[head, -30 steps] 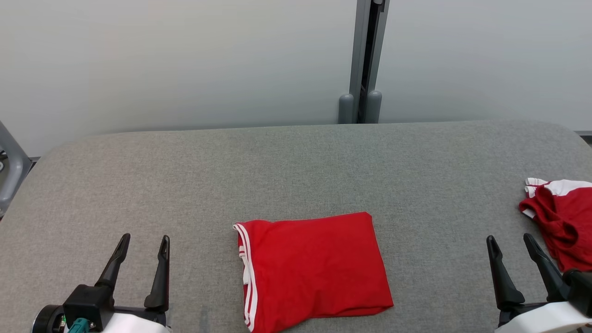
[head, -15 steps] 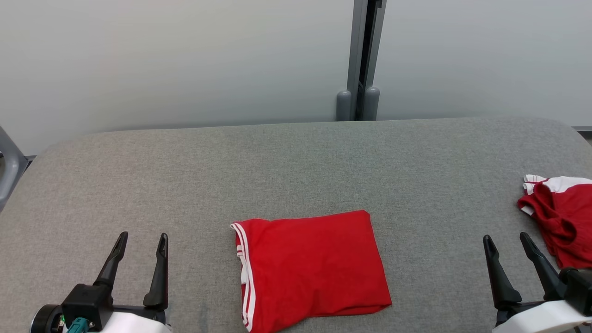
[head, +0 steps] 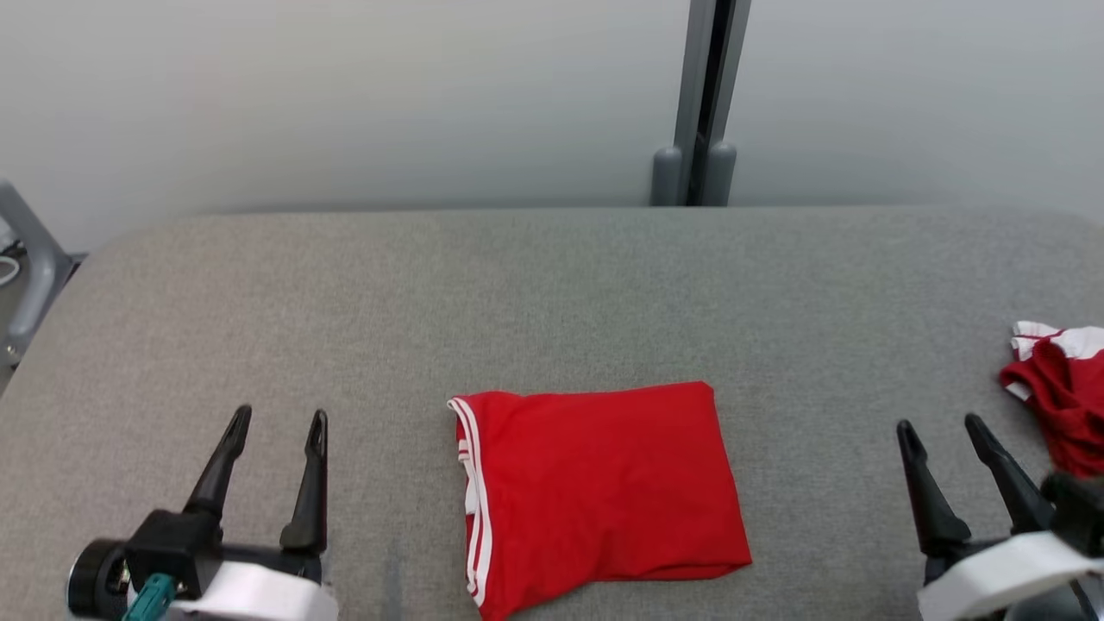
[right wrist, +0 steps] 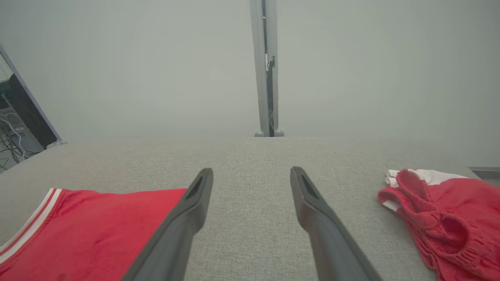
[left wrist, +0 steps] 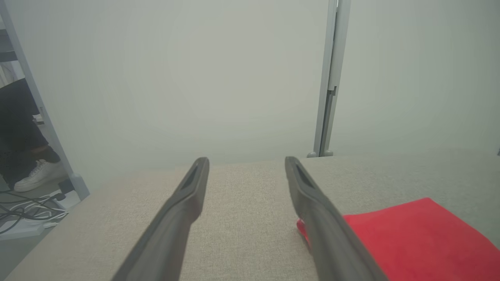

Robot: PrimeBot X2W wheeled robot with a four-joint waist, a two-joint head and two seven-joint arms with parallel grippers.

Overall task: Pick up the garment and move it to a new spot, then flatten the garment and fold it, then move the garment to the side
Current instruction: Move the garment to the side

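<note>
With left gripper [head: 280, 417] and right gripper [head: 938, 424] spread wide and empty, pinching only the top layer of the lower-centre folded red garment [head: 599, 492] could undo its fold.

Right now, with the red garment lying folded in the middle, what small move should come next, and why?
Probably bring the right gripper toward the plain right edge of the garment, to grip it. It already lies folded but not at the side, and this gripper and the left gripper stand open, holding nothing.
</note>
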